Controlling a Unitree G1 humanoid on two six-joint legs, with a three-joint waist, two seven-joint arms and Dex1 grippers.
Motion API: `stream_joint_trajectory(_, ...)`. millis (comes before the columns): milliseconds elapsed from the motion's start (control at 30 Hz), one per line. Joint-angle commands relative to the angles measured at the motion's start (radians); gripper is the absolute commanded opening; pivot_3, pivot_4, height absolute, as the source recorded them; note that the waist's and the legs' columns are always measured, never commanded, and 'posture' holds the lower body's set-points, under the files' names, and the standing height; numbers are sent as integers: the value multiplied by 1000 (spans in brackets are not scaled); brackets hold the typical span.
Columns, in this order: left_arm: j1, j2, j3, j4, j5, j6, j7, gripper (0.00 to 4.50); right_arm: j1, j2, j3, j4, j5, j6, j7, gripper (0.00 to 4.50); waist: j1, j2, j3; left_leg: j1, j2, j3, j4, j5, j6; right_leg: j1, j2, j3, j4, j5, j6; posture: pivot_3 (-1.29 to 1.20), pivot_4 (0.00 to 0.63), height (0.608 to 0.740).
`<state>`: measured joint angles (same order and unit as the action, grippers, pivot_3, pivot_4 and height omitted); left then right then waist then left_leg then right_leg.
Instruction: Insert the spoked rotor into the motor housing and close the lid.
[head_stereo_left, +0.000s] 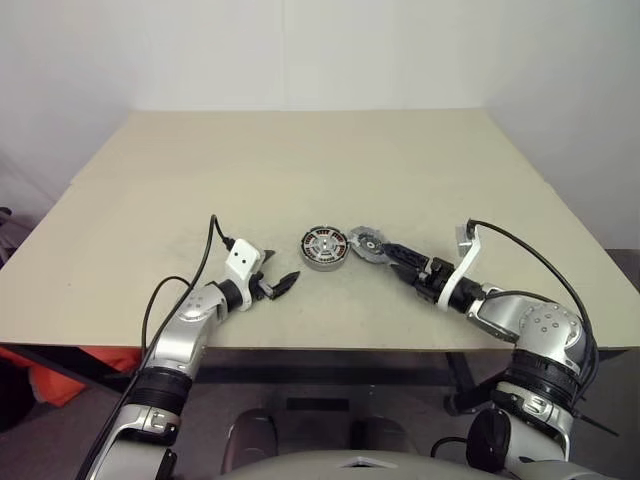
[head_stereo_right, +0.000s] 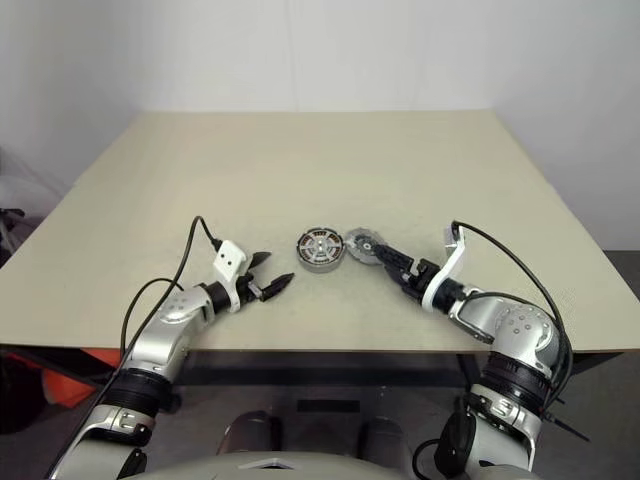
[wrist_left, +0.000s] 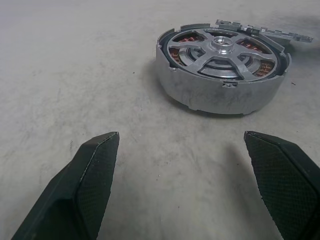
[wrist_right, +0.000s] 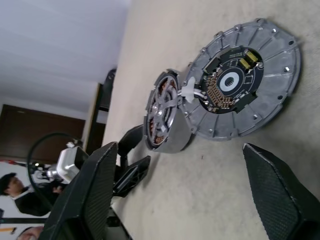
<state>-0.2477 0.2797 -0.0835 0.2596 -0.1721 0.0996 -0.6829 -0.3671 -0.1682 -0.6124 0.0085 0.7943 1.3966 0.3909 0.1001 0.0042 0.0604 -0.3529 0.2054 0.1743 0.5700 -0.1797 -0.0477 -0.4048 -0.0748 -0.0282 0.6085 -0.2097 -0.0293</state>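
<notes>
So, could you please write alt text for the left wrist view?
A round motor housing sits on the grey table with the spoked rotor seated inside, copper windings showing between spokes. The lid lies just behind it, and the left gripper's black fingers stand open.

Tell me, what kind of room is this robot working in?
Probably a lab or workshop test area. A plain beige table stands against bare white walls, carrying just an opened motor housing and its lid. In the right wrist view a person sits in the background, seemingly watching.
</notes>
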Motion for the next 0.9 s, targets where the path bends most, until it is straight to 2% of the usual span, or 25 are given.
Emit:
stream_joint_trajectory(33,-17,4,6,-19,3,-6,5,4254,-6,-2,51,31,-13,-54,-8,4470,0,0,0,0,0,0,0,0,0,0,0,0,0,0,0,0,0,740)
stream_joint_trajectory(567,-9,10,10,-32,-1,1,13,4254,-92,39,120,236,-37,-298,-39,4470,-5,-1,0,4,0,0,0,0,0,3,0,0,-1,0,1,0,0,740)
stream_joint_trajectory(900,-8,14,13,-39,-2,7,14,4254,-175,73,156,360,-82,-535,-55,4470,-6,-1,0,4,0,0,0,0,0,2,0,0,0,0,1,0,0,740)
